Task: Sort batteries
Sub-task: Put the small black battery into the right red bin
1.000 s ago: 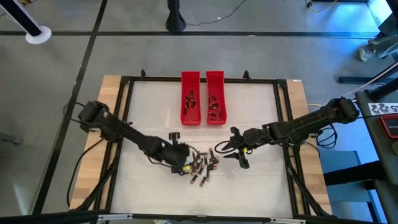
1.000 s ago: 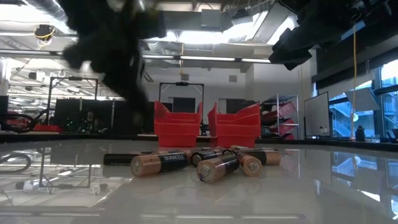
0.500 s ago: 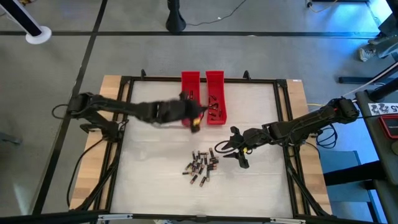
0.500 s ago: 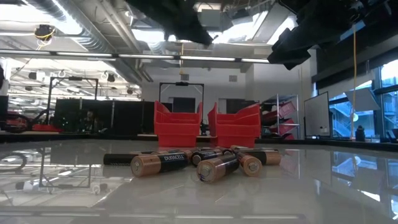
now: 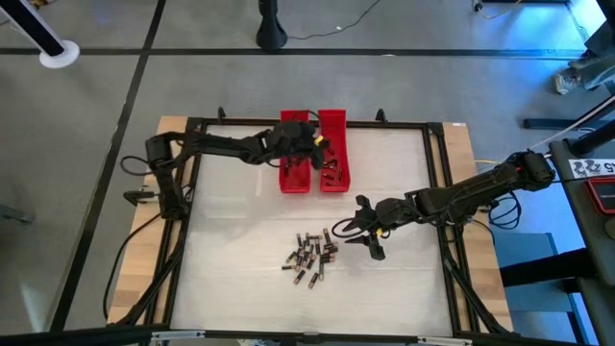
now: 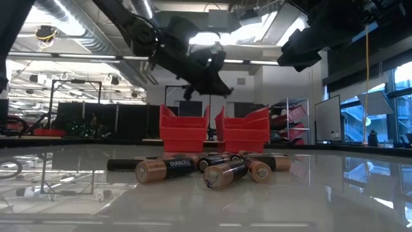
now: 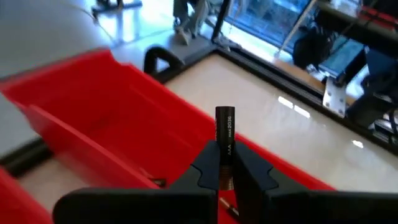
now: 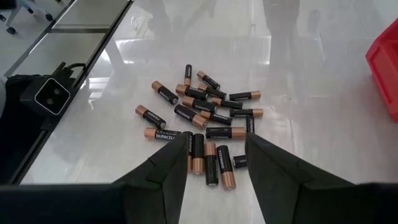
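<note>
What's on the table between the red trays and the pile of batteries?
Nothing: the high view shows bare white table between the red trays and the pile of batteries.

I count two long red plastic trays point(image 5: 294, 159), and near them about eighteen small dark copper-ended batteries point(image 8: 200, 129) piled.
</note>
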Robot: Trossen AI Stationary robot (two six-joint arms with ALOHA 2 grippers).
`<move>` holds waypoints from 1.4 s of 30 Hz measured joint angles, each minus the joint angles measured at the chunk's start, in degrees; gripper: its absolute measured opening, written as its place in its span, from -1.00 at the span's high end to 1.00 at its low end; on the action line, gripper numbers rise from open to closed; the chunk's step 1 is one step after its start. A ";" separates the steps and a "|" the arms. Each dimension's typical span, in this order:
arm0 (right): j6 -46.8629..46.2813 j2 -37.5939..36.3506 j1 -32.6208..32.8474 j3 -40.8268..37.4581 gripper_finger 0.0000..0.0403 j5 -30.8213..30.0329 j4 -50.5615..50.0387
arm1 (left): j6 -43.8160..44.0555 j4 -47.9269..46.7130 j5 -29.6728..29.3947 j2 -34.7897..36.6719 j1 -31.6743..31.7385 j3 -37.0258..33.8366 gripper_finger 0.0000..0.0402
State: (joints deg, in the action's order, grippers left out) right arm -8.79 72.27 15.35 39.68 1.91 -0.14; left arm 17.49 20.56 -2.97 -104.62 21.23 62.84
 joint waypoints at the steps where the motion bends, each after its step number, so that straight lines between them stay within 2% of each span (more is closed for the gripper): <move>1: 0.01 0.00 0.00 0.00 0.19 0.00 0.00 | 0.39 -0.16 0.28 -0.82 -0.01 0.42 0.94; 3: 0.01 0.00 0.00 0.00 0.19 -0.14 -0.02 | 0.58 -0.20 0.46 -2.18 -0.16 1.27 0.92; 13: 0.08 0.00 0.00 0.00 0.19 -0.68 -0.52 | -1.82 -0.13 0.44 -2.66 -1.11 2.48 0.57; 18: 0.06 0.00 0.00 0.00 0.19 -0.93 -1.02 | -2.00 -1.10 0.57 -2.53 -1.20 2.50 0.49; 21: -0.17 0.00 0.00 0.00 0.19 -0.96 -1.18 | -3.01 -3.79 3.28 -0.32 -1.52 2.48 0.48; 25: -1.30 0.00 0.00 0.02 0.19 -1.01 -1.57 | -7.43 -12.62 4.29 5.64 -3.97 2.54 0.50; 29: -1.32 0.00 0.00 0.02 0.19 -1.03 -1.70 | -10.83 -26.95 3.89 11.71 -8.11 2.54 0.54; 33: -1.32 0.00 0.00 0.02 0.19 -1.07 -1.70 | -7.43 -41.96 3.48 15.50 -13.57 2.54 0.57; 35: -1.27 0.00 0.00 0.02 0.19 -1.10 -1.63 | -4.41 -48.52 3.42 15.49 -16.92 2.53 0.57; 37: -1.10 0.00 0.00 0.02 0.19 -1.30 -1.38 | -4.90 -53.75 3.41 15.16 -20.70 2.50 0.57; 42: -0.81 0.00 0.00 0.02 0.19 -1.50 -0.69 | -20.98 -57.25 1.95 12.36 -29.84 1.41 0.57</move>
State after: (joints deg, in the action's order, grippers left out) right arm -9.60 72.27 15.35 39.70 0.41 -0.83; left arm -3.49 -36.69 -1.01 -92.26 -8.61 64.26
